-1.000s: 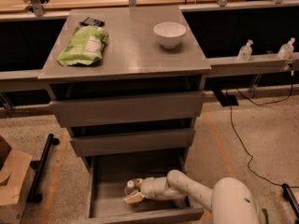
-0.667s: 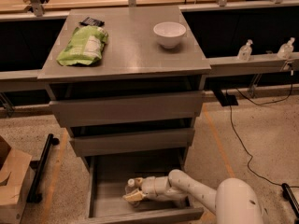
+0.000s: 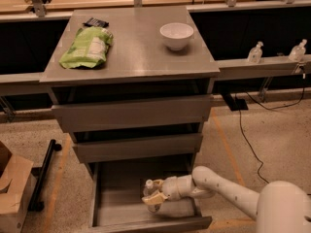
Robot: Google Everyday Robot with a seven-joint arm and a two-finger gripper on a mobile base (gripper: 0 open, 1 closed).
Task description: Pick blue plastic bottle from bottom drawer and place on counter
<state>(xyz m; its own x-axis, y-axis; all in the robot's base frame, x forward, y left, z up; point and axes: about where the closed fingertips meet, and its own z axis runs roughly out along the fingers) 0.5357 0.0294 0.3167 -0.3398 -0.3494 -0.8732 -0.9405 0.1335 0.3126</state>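
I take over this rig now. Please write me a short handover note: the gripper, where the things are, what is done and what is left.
Gripper: down inside the open bottom drawer, right at the blue plastic bottle; the grasp cannot be confirmed.
Bottle: in the drawer, white cap showing above the gripper.
Counter: holds a white bowl and a green bag, with bare space between them.
Done: drawer open, bottle reached.
Left: secure the grasp, lift out, place on the counter.

bottom drawer (image 3: pixel 150 223) stood pulled out under two upper drawers | plastic bottle (image 3: pixel 148 184) stood inside it, near the middle | gripper (image 3: pixel 154 198) was in the drawer at the bottle, arm entering from the right | counter (image 3: pixel 141 62) on top: bag (image 3: pixel 87 46) left, bowl (image 3: pixel 176 35) right rear
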